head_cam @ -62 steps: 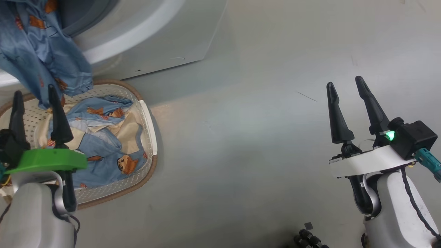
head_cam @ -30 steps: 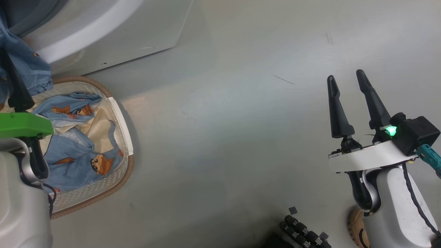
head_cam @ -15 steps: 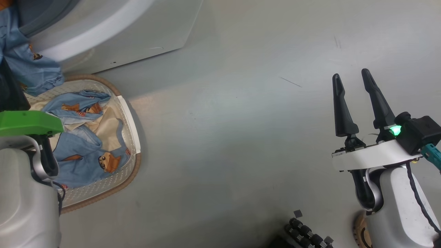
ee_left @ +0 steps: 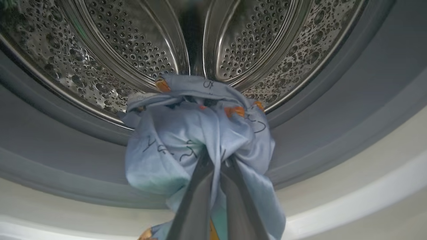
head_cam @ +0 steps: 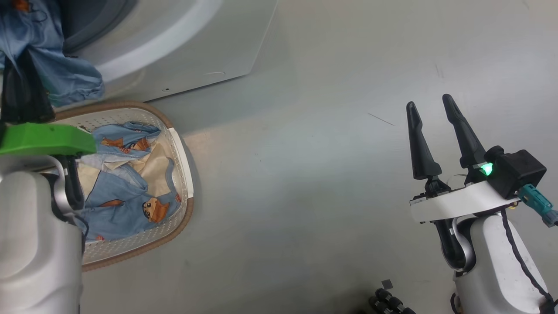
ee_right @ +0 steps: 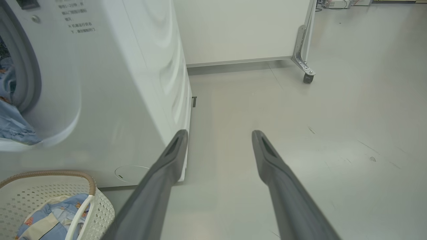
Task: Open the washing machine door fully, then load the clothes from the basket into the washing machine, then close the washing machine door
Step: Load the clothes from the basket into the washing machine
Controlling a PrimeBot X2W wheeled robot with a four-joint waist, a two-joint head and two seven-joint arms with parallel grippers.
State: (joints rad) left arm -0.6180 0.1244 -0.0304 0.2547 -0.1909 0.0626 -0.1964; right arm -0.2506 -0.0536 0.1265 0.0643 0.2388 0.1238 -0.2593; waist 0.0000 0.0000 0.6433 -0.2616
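The washing machine (head_cam: 196, 52) stands at the upper left, its steel drum (ee_left: 133, 43) and grey gasket (ee_left: 50, 140) close ahead in the left wrist view. One light blue garment (ee_left: 166, 143) of the clothes hangs over the gasket lip (head_cam: 65, 74). My left gripper (ee_left: 213, 161) is shut on that garment at the washer's mouth (head_cam: 24, 59). More clothes (head_cam: 130, 196) lie in the basket (head_cam: 174, 131) on the floor below the machine. My right gripper (head_cam: 428, 101) is open and empty over bare floor at the right (ee_right: 219, 133). The washing machine door is out of view.
A white panel on a caster (ee_right: 307, 78) stands behind the washer's right side. Small black rollers (head_cam: 388, 303) show at the bottom edge of the head view. Grey floor lies between the basket and my right arm.
My left gripper was open over the basket; it has risen to the washer's mouth and shut on the hanging blue garment. The head view has shifted only slightly. My right gripper stays open.
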